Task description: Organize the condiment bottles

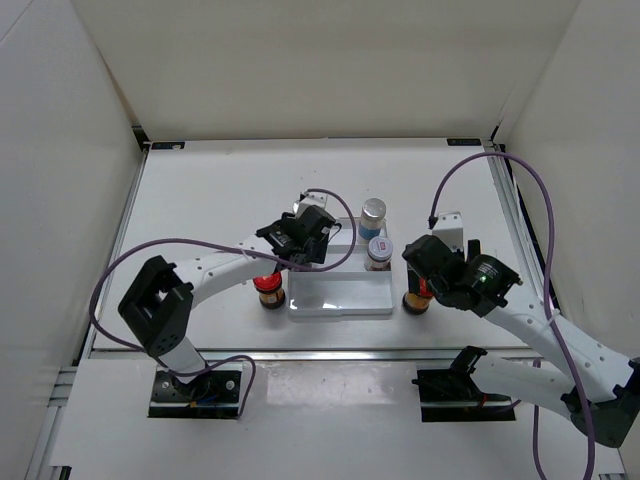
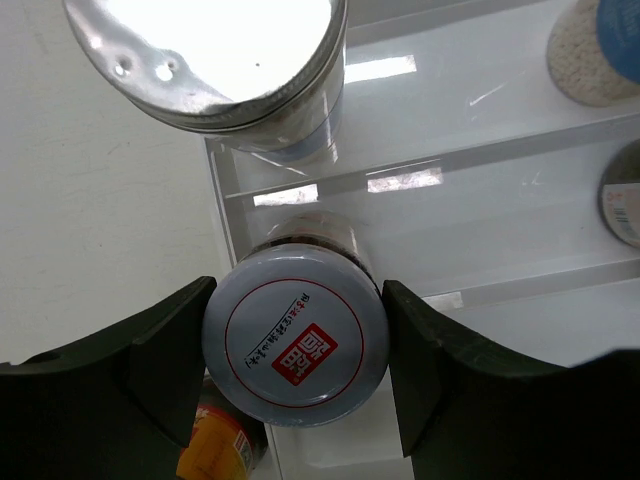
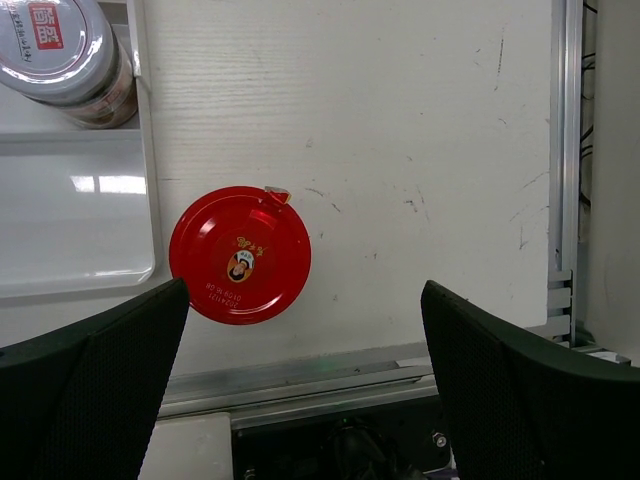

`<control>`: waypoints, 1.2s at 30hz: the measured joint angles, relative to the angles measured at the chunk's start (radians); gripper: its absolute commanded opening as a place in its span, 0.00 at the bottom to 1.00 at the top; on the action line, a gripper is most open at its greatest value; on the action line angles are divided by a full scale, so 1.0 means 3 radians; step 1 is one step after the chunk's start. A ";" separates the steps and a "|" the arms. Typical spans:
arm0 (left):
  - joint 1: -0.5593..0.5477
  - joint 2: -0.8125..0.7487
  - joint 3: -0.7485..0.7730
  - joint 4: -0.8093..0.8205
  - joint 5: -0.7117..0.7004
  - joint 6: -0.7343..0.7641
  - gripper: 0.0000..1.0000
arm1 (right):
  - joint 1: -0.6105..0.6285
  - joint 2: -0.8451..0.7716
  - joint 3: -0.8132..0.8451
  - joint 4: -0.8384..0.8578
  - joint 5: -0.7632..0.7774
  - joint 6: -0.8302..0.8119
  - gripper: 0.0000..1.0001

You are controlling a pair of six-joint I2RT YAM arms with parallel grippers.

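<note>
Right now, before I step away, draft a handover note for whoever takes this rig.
Left gripper: shut on a grey-lidded jar over the tray's middle step, left end.
Right gripper: open, above a red-lidded jar on the table right of the tray; second red-lidded jar stands left of it.
Done: two silver-capped bottles on the back step, second grey-lidded jar on the middle step.
To do: release the held jar, tray both red ones.

We see a glossy white plastic stepped tray (image 3: pixel 80 210) and, beside it, a jar with a smooth round red lid (image 3: pixel 240 255) on the matt white counter (image 3: pixel 420 130).
</note>
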 measured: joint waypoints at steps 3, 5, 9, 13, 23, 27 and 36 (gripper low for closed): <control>0.0000 0.0076 -0.0045 0.0025 -0.0008 -0.0022 0.16 | 0.0000 0.0017 0.0000 0.0000 0.0000 -0.0005 1.00; 0.0000 0.0104 -0.0070 0.0052 -0.0014 -0.0033 0.26 | 0.0000 0.0031 0.0000 0.0000 0.0000 -0.0011 1.00; 0.0000 0.0123 -0.0081 0.0070 -0.0032 -0.0051 0.87 | -0.0001 0.0071 0.0000 0.0000 0.0000 -0.0015 1.00; 0.0000 0.0114 -0.0080 0.0121 -0.0062 -0.0036 0.99 | 0.0000 0.0167 0.0000 -0.0001 -0.0004 -0.0027 1.00; 0.0000 -0.0505 0.0210 -0.0116 -0.0249 0.0258 0.99 | 0.0000 0.0299 0.0000 0.0005 -0.0209 -0.0117 1.00; 0.0000 -0.1108 0.0247 -0.0126 -0.0467 0.0512 0.99 | 0.0000 0.0362 0.0000 0.0017 -0.0275 -0.0153 1.00; 0.0243 -0.2038 -0.0662 -0.0206 -0.0886 0.0680 0.99 | -0.0290 0.0591 0.0000 0.0120 -0.0539 -0.0299 1.00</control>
